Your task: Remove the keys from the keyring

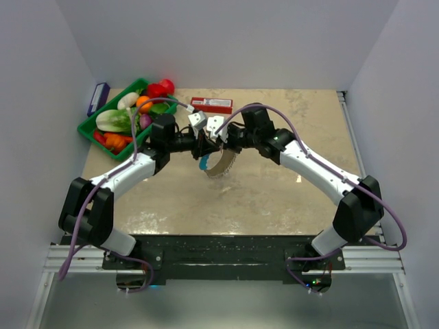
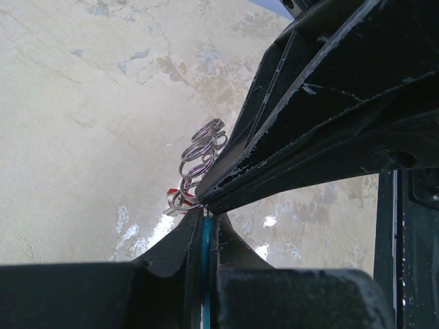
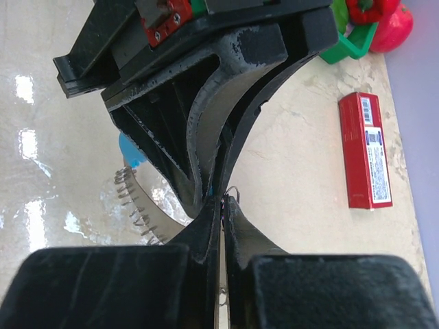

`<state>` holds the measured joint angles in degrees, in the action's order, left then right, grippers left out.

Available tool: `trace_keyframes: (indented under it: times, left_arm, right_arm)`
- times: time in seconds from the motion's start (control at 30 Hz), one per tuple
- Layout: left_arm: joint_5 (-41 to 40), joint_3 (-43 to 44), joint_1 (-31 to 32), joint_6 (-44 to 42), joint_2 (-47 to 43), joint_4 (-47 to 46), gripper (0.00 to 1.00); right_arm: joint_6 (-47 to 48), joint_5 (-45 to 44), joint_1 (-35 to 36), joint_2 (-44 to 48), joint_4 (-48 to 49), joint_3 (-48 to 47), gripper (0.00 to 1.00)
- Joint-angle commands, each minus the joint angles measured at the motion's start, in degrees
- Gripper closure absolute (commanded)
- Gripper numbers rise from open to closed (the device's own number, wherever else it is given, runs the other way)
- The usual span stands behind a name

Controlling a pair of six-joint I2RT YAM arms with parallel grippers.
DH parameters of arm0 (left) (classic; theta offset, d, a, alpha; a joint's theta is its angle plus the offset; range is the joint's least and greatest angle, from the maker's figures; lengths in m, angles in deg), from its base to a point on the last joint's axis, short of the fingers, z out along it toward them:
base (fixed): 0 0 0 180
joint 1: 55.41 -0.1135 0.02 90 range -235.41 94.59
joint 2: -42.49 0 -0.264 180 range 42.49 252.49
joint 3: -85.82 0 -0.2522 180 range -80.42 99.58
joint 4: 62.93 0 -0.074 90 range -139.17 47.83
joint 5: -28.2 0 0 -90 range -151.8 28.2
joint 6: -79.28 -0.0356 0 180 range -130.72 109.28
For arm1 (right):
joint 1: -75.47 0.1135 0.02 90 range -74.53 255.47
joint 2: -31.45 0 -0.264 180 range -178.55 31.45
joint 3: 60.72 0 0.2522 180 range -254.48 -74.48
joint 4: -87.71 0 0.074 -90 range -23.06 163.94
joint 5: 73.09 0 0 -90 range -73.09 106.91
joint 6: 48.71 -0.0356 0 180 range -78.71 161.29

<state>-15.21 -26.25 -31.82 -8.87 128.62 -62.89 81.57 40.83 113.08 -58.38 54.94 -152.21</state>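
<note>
Left jaws clench keyring (image 2: 205,274) at its blue section, right jaws pinched shut at keys (image 2: 200,147) beside it; draw slowly, keyring braced.

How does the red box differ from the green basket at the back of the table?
The red box is slim, closed and lies alone; the green basket is wider, open and heaped with vegetables. The box sits mid-back, the basket far-left. Both rest on the table.
</note>
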Motion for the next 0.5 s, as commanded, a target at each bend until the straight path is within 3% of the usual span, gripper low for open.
trace_keyframes:
  times: [0.0, 0.2, 0.47]
  left_arm:
    - [2.3, 2.1, 0.1, 0.1, -1.2, -4.1, 1.00]
    - [1.0, 2.2, 0.1, -0.7, -1.9, -3.5, 1.00]
    - [0.5, 2.7, 0.1, -0.6, -2.2, -3.1, 0.89]
  right_arm:
    - [-2.8, -1.9, 0.1, 2.0, 3.8, 1.0, 1.00]
    - [-12.5, 3.5, -3.5, 3.2, 9.6, 3.0, 1.00]
    - [-25.5, 14.2, -7.7, 1.3, 18.4, 6.0, 1.00]
